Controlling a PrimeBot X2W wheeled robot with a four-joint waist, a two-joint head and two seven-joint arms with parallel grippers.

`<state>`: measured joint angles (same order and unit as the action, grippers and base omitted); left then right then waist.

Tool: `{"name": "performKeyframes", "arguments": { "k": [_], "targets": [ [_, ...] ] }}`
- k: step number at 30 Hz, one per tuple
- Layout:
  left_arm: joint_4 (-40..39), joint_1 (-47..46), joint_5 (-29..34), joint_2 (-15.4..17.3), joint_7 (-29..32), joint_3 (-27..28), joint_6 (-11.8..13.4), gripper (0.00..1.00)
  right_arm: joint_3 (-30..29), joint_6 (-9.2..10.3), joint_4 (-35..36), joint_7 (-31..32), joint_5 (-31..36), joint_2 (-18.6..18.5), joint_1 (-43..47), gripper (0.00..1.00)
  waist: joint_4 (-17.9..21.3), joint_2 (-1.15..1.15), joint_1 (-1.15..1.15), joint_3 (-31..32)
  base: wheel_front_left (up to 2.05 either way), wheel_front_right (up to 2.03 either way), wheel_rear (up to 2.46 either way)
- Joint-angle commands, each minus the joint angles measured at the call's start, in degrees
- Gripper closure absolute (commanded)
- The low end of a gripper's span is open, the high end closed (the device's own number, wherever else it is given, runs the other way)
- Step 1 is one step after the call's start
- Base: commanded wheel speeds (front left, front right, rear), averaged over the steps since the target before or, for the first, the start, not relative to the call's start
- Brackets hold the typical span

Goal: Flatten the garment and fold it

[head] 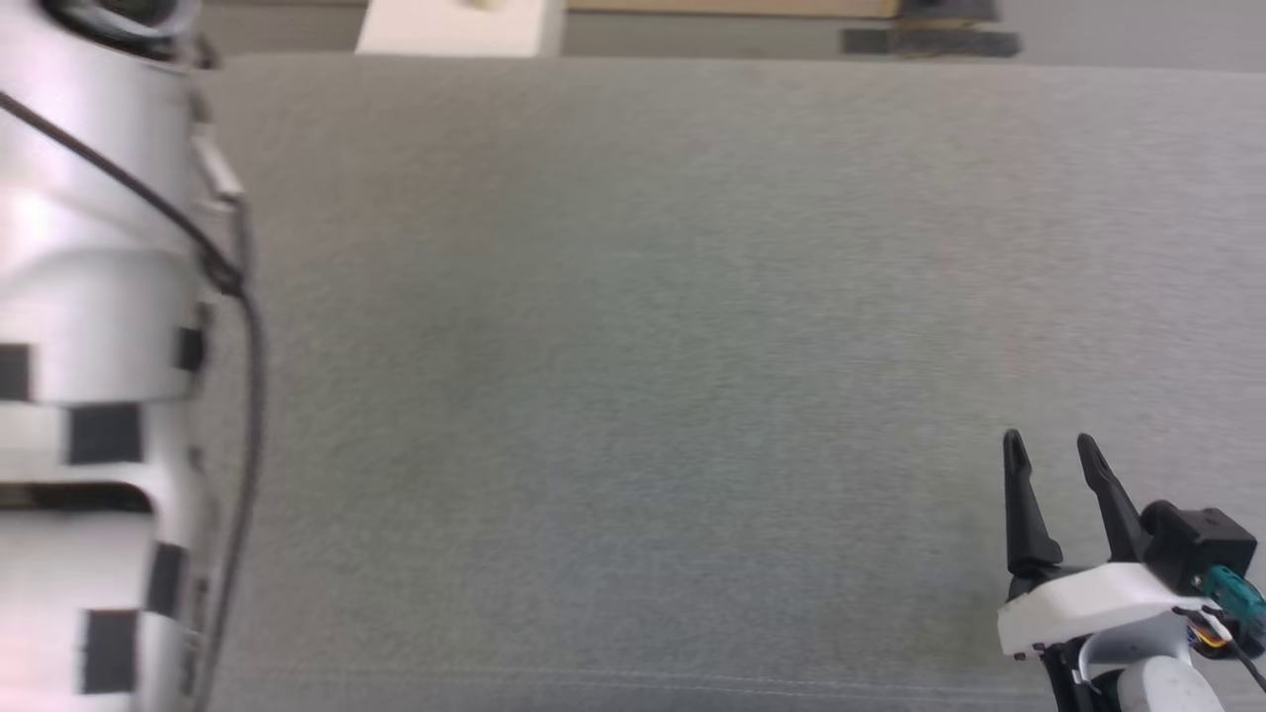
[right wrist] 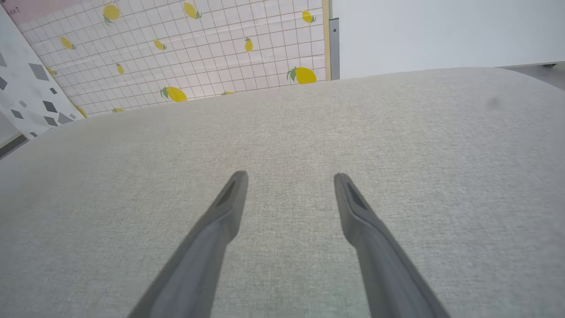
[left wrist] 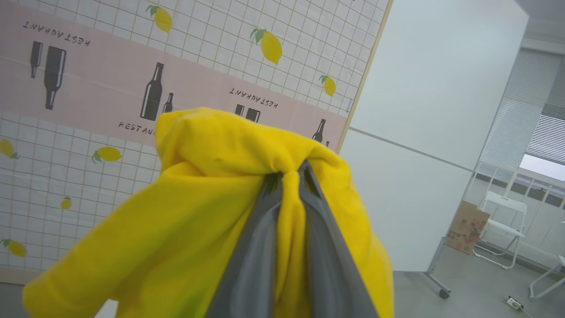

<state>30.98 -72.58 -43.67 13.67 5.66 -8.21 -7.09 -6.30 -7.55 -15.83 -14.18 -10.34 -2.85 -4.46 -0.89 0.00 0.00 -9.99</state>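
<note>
Head view first: a wide bench [head: 692, 346] covered in grey woven fabric, with a stitched seam running along its near edge. Up the left side comes the pale left forearm [head: 89, 297], black patches on its casing and a dark cable [head: 247, 396] trailing down beside it. It blocks that whole strip of the surface. Lower right, the right gripper [head: 1048, 440] points up the picture, its two dark fingers standing apart over the fabric. Beyond the far edge sits a white block [head: 455, 25].

Over to the left wrist view, and here's the garment [left wrist: 198, 212]! It is lifted off the bench, with the room behind it, and the left gripper [left wrist: 289, 174] has its fingers clamped together on a pinch of yellow cloth. The cloth bunches over the fingertips and spills towards the bottom of the picture, its broadest fold running to the lower left. Plain yellow is what faces the camera. It is too crumpled to tell the long axis. Behind it is a lemon-print wall [left wrist: 88, 66] with bottle shapes on a pink band, then a white partition [left wrist: 432, 88], a cardboard box [left wrist: 468, 227] and a folding chair [left wrist: 503, 225] on the floor.

Right wrist view: the fingers [right wrist: 229, 203] are spread wide, low over the grey weave. The lemon-print wall rises past the far edge, and a diamond-patterned panel [right wrist: 31, 88] stands at the left.
</note>
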Motion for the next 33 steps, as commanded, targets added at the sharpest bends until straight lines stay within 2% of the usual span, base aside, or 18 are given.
{"name": "performKeyframes", "arguments": {
  "k": [1,8,16,20,25,26,27,33],
  "targets": [
    [-1.0,2.2,-0.7,-1.2,0.1,-1.0,-0.4,1.00,-0.3,0.06,-0.2,-0.5,0.0,0.0,0.7,0.00,4.0,0.00,0.00,2.8,0.00,0.00,0.00],
    [-2.5,13.1,-1.6,-6.5,1.7,-8.7,-0.4,1.00,-0.3,0.06,-0.5,-0.7,-0.5,0.0,1.7,0.00,6.3,0.00,0.00,1.3,0.00,0.00,0.00],
    [4.9,28.5,-2.1,-8.5,4.9,-18.6,-0.4,1.00,-0.3,0.06,0.3,-0.8,-0.6,0.0,1.4,0.00,8.4,0.00,0.00,0.3,0.00,0.00,0.00],
    [10.8,34.5,-2.1,-9.0,10.9,-23.6,-0.3,1.00,-0.6,0.06,0.7,-0.8,-0.6,0.0,1.8,0.00,8.3,0.00,0.00,0.2,0.00,0.00,0.00],
    [14.7,37.5,-4.4,-9.8,17.8,-25.4,0.5,1.00,-0.4,0.06,0.5,-0.8,-0.9,0.0,2.3,0.00,6.8,0.00,0.00,0.8,0.00,0.00,0.00],
    [14.5,37.4,-5.0,-9.9,18.2,-25.2,0.7,0.94,-0.4,0.06,0.5,-0.8,-1.0,0.0,2.4,0.00,6.5,0.00,0.00,1.0,0.00,0.00,0.00],
    [13.8,37.1,-5.8,-10.0,18.4,-24.9,0.7,0.00,-0.5,0.06,0.4,-0.8,-1.0,0.0,2.5,0.00,5.9,0.00,0.00,1.3,0.00,0.00,0.00],
    [6.7,34.0,-11.2,-10.0,15.9,-18.8,1.4,0.00,-0.8,0.06,-0.1,-0.8,-0.6,0.0,2.6,0.00,2.8,0.00,0.00,3.5,0.00,0.00,0.00]
  ]
}}
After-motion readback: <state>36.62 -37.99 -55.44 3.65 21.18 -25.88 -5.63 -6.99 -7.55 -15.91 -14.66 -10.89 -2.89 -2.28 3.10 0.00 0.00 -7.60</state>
